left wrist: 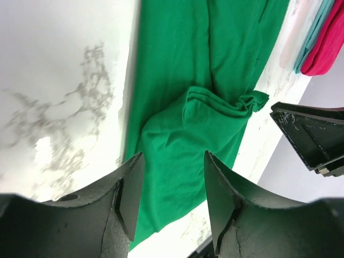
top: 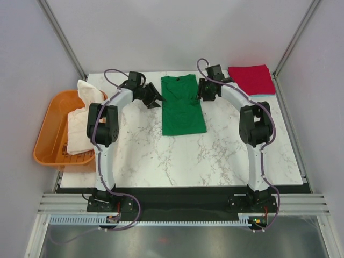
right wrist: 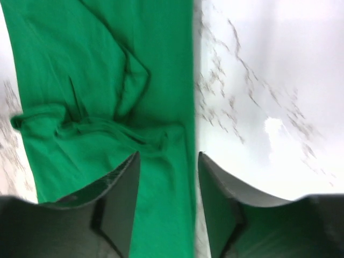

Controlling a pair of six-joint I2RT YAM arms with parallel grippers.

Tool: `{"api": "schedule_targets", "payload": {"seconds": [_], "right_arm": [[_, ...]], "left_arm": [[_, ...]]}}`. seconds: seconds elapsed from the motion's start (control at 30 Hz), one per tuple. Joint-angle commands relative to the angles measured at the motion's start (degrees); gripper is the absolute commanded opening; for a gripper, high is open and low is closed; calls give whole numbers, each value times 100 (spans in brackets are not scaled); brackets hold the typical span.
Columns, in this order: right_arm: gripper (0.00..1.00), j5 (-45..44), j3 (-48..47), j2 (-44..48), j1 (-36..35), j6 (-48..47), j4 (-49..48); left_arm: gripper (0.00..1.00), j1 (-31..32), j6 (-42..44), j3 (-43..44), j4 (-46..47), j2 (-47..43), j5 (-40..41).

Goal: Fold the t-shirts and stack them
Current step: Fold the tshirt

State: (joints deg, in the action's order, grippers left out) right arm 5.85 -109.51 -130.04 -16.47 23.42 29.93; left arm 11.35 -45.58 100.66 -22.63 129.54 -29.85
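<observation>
A green t-shirt [top: 183, 107] lies as a narrow strip at the back middle of the marble table, its sleeves turned in. My left gripper [top: 154, 99] hovers at the left edge near the shirt's mid-length. In the left wrist view it [left wrist: 172, 161] is open over the green cloth [left wrist: 183, 80] with nothing between the fingers. My right gripper [top: 203, 92] is at the right edge near the mid-length. It [right wrist: 166, 158] is also open, above the shirt's straight edge [right wrist: 107, 80]. A folded red t-shirt [top: 251, 78] rests on a pale blue one [top: 264, 94] at the back right.
An orange tub [top: 45, 134] sits off the table's left edge, and a white t-shirt [top: 80, 121] spills out of it onto the table corner. Grey walls and metal posts close the back and sides. The right gripper's black finger [left wrist: 306, 134] shows in the left wrist view.
</observation>
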Motion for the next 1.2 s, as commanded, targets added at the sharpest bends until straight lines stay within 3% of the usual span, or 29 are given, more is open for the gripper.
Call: {"api": "schedule_targets", "payload": {"seconds": [0.0, 0.2, 0.4, 0.7, 1.07, 1.1, 1.17], "right_arm": [[56, 460, 524, 874, 205, -450, -102], [56, 1303, 1984, 1534, 337, -979, -75], [56, 1927, 2645, 1605, 399, -1445, -75], [54, 2122, 3067, 1587, 460, -1683, -145], [45, 2517, 3542, 1595, 478, -1534, -576], [43, 2553, 3577, 1630, 487, -1516, -602], [36, 2579, 3708, 1692, 478, -1437, -673]], "left_arm": [[56, -72, 594, -501, -31, -1120, 251], [52, 191, 936, -1828, -13, -1992, 242], [49, 587, 1113, -2550, -22, -2134, 391], [49, 710, 1209, -2797, 84, -1923, 357], [50, 842, 1289, -2930, 92, -1695, 585], [49, 851, 1289, -2929, 92, -1643, 576], [35, 851, 1271, -2956, 84, -1598, 533]]}}
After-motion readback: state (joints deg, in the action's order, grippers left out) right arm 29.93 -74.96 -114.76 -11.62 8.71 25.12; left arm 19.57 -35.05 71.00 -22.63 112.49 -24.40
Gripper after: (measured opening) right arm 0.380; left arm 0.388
